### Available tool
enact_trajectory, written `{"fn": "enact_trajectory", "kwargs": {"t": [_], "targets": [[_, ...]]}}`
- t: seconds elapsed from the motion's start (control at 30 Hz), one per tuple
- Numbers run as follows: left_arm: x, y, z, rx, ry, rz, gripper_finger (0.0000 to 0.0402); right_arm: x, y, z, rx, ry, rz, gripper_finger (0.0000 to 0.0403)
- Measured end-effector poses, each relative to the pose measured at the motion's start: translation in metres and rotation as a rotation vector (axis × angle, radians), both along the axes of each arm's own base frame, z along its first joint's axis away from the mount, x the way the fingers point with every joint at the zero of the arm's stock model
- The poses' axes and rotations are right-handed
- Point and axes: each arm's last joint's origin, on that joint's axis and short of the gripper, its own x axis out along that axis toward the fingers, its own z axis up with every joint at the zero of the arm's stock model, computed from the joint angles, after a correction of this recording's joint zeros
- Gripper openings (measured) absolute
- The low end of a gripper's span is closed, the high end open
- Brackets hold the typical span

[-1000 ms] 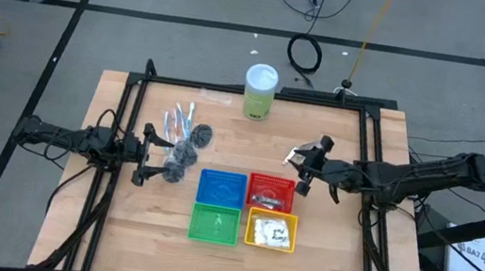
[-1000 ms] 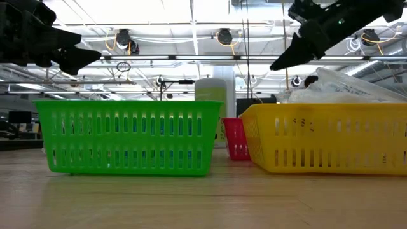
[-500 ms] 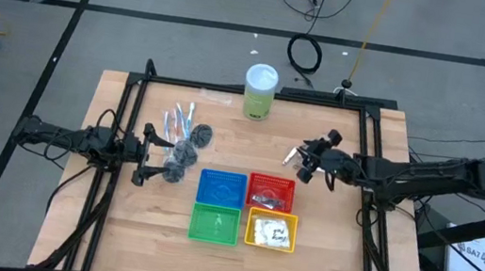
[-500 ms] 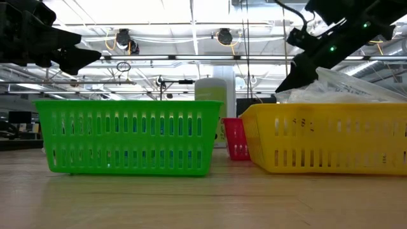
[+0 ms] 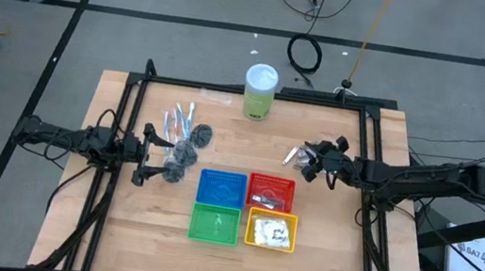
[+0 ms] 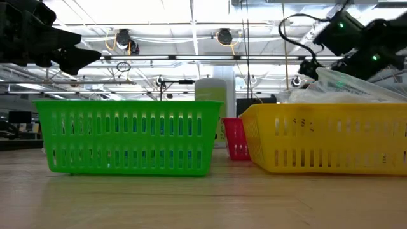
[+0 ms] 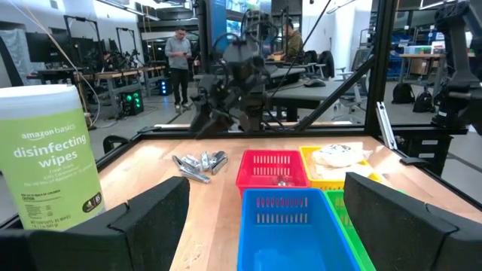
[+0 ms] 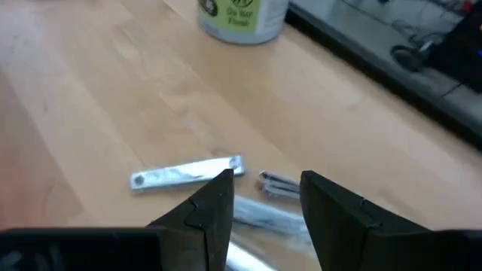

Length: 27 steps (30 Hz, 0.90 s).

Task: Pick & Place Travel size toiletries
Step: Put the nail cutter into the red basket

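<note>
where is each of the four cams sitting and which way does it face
High: above the table, looking straight down; both arms show.
Low: at table-top height, facing the green basket and yellow basket; arms overhead.
Left wrist: looks across the blue basket toward the right arm; own fingers show.
Right wrist: looks down at silver foil tubes; own fingers show.
Shared: the disinfecting wipes cylinder appears in high and left wrist.
</note>
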Motion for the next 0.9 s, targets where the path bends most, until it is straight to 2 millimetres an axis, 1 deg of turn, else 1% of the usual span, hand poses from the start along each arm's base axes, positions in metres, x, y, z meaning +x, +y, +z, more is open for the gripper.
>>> {"fn": "enact_trajectory", "kwargs": {"t": [0.13, 0.3, 0.47, 0.57, 0.7, 0.83, 0.9], "targets": [[0.000, 0.000, 0.000, 0.000, 0.000, 0.000, 0.0347, -0.011, -0.001, -0.020, 0.030, -0.071, -0.011, 0.0141], [0.000, 0.000, 0.000, 0.000, 0.000, 0.000, 0.0347, -0.020, -0.002, -0.031, 0.056, -0.108, -0.040, 0.0141], [0.000, 0.000, 0.000, 0.000, 0.000, 0.000, 0.0347, -0.018, -0.001, -0.030, 0.089, -0.131, 0.003, 0.0142], [0.000, 0.000, 0.000, 0.000, 0.000, 0.000, 0.0347, -0.017, 0.001, -0.030, 0.119, -0.129, 0.081, 0.0150], [0.000, 0.000, 0.000, 0.000, 0.000, 0.000, 0.0347, -0.014, 0.003, -0.029, 0.148, -0.116, 0.142, 0.0174], [0.000, 0.000, 0.000, 0.000, 0.000, 0.000, 0.0347, -0.007, -0.002, -0.021, 0.132, -0.087, 0.145, 0.0200], [0.000, 0.000, 0.000, 0.000, 0.000, 0.000, 0.0347, -0.004, -0.004, -0.020, 0.132, -0.059, 0.152, 0.0209]]}}
